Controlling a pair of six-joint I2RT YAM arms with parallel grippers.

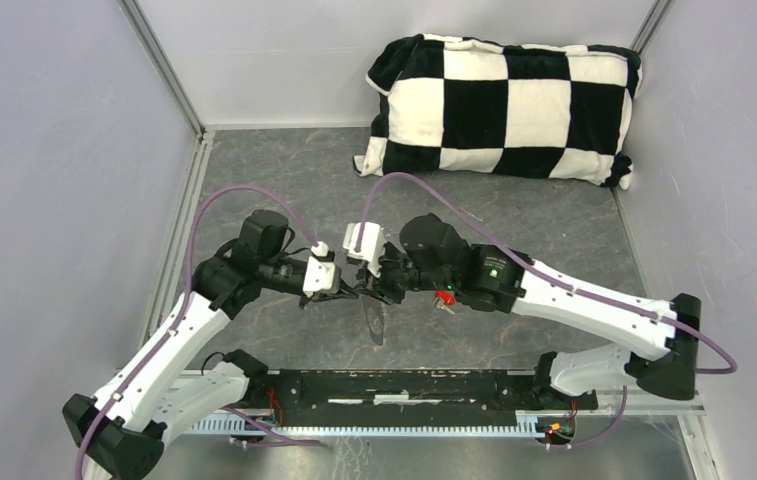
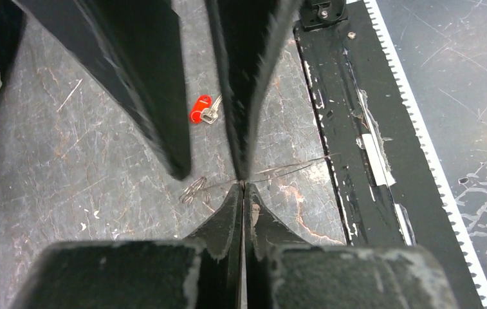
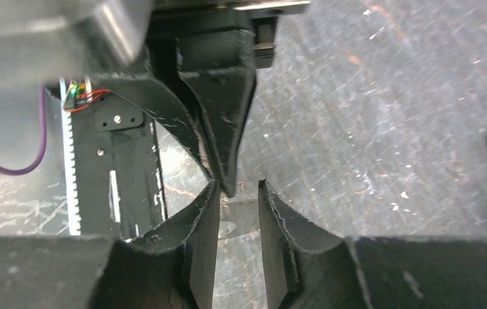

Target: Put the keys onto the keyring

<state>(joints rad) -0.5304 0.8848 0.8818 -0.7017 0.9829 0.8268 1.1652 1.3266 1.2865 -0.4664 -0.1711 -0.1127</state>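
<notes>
Two grippers meet nose to nose just left of centre in my overhead view, above the scratched grey table (image 1: pixel 284 180). Below their fingers hangs the floppy grey oval keyring with its beaded silvery edge (image 1: pixel 375 320), a pale loop in the middle of the frame.

On my left wrist feed the left gripper (image 2: pixel 244 193) is closed right down, its black fingers pressed flat together at the bottom of the frame. A fine silvery strand of the keyring runs into the seam at their tips, which I read as a pinch on the loop.

The right gripper (image 3: pixel 238 215) stands partly open. At the bottom of its own feed its two fingers have a clear gap between them and the grey band crosses that gap, but I cannot tell whether either pad touches it. The left arm's fingertip reaches down from the top of that frame to just above the gap.

The small metal key with the red plastic head (image 2: pixel 199 108) lies flat on the table, upper centre of the left wrist feed, free of both grippers. A small tangle of silvery wire (image 2: pixel 192 188) shows just left of the left fingertips, too fine for me to name. A black-and-white checked cushion (image 1: pixel 499 105) lies at the upper right of the overhead view, well apart from the arms
</notes>
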